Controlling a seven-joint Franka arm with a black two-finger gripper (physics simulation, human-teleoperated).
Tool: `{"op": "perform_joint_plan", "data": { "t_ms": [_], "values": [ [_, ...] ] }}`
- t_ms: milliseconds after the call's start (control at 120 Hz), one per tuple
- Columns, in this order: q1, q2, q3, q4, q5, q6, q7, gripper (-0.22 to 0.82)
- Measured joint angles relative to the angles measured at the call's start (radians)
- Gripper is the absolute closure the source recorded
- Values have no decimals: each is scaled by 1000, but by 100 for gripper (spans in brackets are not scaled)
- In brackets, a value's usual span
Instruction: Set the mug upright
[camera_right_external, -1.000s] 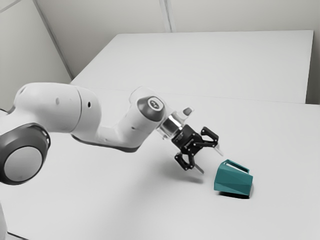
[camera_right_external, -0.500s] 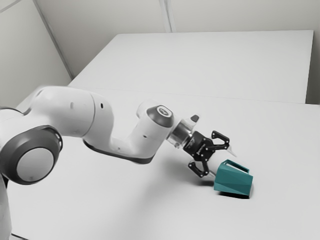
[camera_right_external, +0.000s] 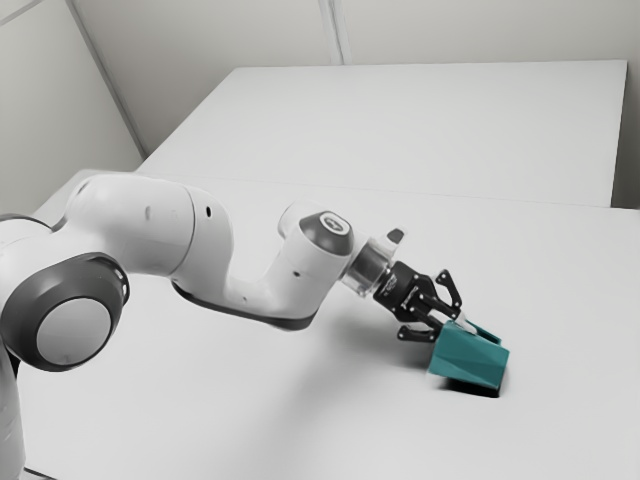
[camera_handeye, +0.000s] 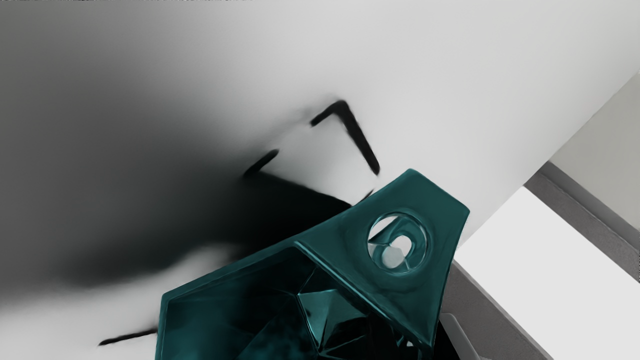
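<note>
Mug (camera_right_external: 468, 360), one, teal, faceted: lying on its side on the table (camera_right_external: 230, 400), its mouth toward the arm and its handle (camera_handeye: 417, 200) uppermost. Condition, lately altered: compared with half a second ago, the mouth end sits a little higher and the whole body has tipped slightly, with more dark shadow (camera_right_external: 474, 388) showing beneath that end; the base end remains low, close to the table. Meaning for the task: the hold appears to have been taken and the lift perhaps just begun, though the mug is far from upright and most of the turning is still owed. Gripper (camera_right_external: 455, 331), one, black, two-fingered: at the mug's mouth end, drawn in much narrower than it was, and seemingly closed on the mug at its handle side; one finger lies against the outside there, while the far contact is hidden, so the firmness of the pinch is a judgement. Arm (camera_right_external: 208, 235), one, white: reaching from the exterior view's left, its wrist above the mug's mouth end, the hand slanting down toward the mug. Advice to the keeper: raise the mouth end further, rotate it skyward, then seat the base flat; a slender grip might let the body swivel.
</note>
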Motion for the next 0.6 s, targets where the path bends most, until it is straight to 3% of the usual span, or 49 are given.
{"op": "perform_joint_plan", "data": {
  "t_ms": [342,600],
  "values": [
    [-16,-19,0,37,73,16,-7,77],
    [-16,-178,4,26,551,50,-41,78]
  ]
}}
